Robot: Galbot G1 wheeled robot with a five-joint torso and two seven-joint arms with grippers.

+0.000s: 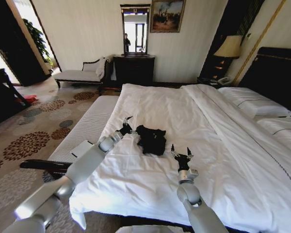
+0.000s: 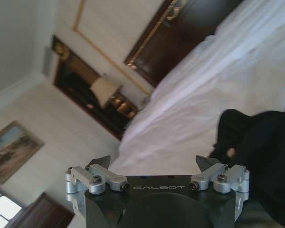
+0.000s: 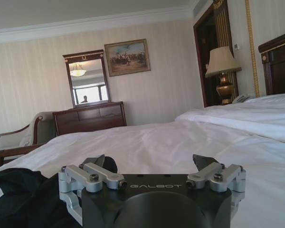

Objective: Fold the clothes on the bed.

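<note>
The clothes are one black T-shirt lying crumpled in a heap on the white bed, near its foot end. My left gripper hovers open just left of the heap, with nothing between its fingers. In the left wrist view the clothes lie close beside one open fingertip. My right gripper stands open on the duvet just right of the heap and nearer to me. The clothes fill the near corner beside it in the right wrist view.
A white bench runs along the bed's left side with a small white card on it. Pillows and a dark headboard lie at the right. A dresser with mirror, a chaise and a lamp stand at the far wall.
</note>
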